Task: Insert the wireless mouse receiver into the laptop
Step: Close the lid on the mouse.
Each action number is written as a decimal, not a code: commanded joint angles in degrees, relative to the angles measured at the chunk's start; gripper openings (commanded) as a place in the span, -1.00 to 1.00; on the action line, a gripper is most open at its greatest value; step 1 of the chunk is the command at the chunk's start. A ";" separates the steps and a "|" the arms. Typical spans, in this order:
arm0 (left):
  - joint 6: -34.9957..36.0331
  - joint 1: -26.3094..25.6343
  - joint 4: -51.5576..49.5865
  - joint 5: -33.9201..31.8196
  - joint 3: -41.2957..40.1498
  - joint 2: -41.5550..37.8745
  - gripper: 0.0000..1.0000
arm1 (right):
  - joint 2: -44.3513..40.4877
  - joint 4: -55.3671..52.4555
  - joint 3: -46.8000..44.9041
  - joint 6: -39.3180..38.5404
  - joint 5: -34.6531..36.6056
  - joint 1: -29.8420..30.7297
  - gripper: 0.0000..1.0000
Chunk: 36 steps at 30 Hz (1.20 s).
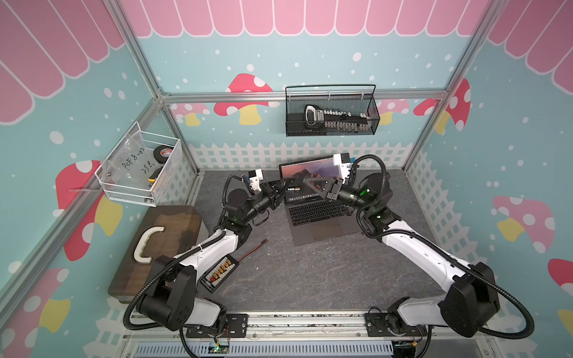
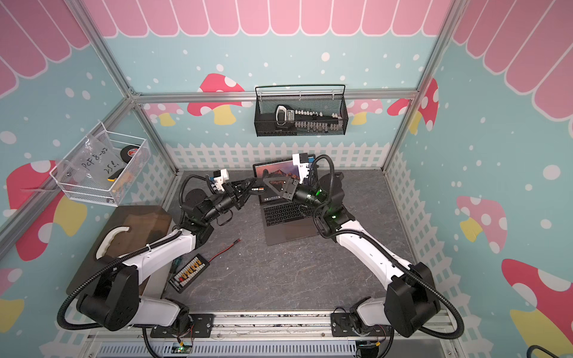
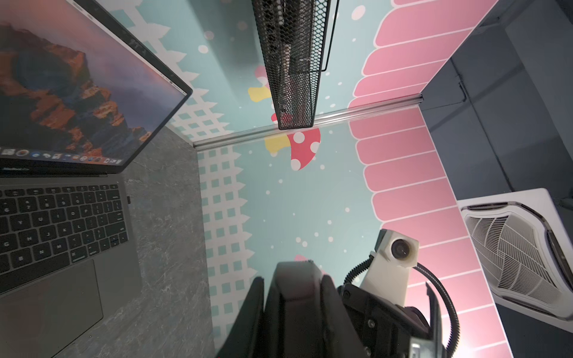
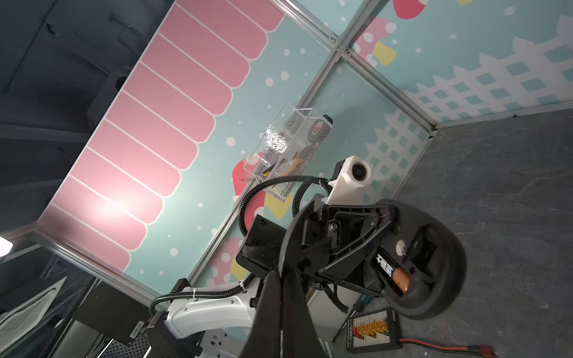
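Although it is too small to be sure, what I take for the tiny black wireless mouse receiver [image 3: 128, 200] sits as a stub in the side edge of the slim dark-grey metal laptop [image 3: 124, 263], beside its black keys; if so, the insertion looks done. The left gripper [image 1: 288, 185], narrowly parted, clamps a black oval plastic mouse [image 4: 449, 263], underside exposed, with a copper-ended battery [image 4: 393, 274] showing. The right gripper [image 1: 305, 180] is closed tight, holding the mouse's thin black cover, beside the mouse
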 commanded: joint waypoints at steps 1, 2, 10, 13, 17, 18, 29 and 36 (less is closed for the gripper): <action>-6.49 0.77 7.82 1.91 0.84 1.35 -1.00 | 1.24 7.80 2.09 5.85 -3.05 0.58 -1.00; -7.37 0.90 9.34 1.95 0.43 1.66 -1.00 | 1.73 8.30 2.18 6.19 -2.81 0.58 -1.00; -11.69 2.82 13.32 4.04 -2.00 2.51 -1.00 | 2.89 9.58 1.62 10.53 -4.03 -1.06 -1.00; -10.45 3.15 12.34 3.15 -3.44 1.17 -1.00 | 3.27 9.61 1.52 10.98 -4.14 -1.48 -1.00; -11.16 3.16 13.29 3.06 -3.93 1.52 -1.00 | 5.60 14.39 1.66 14.62 -4.82 -1.26 -1.00; -11.29 3.15 15.08 2.97 -3.93 1.63 -1.00 | 6.29 16.22 1.74 15.90 -5.08 -1.26 -1.00; -11.49 3.24 15.91 2.06 -4.55 1.58 -1.00 | 9.12 21.22 0.75 19.43 -5.77 -1.09 -1.00; -11.13 3.29 15.39 1.61 -4.74 0.79 -1.00 | 9.17 21.74 -0.36 19.48 -5.48 -1.08 -1.00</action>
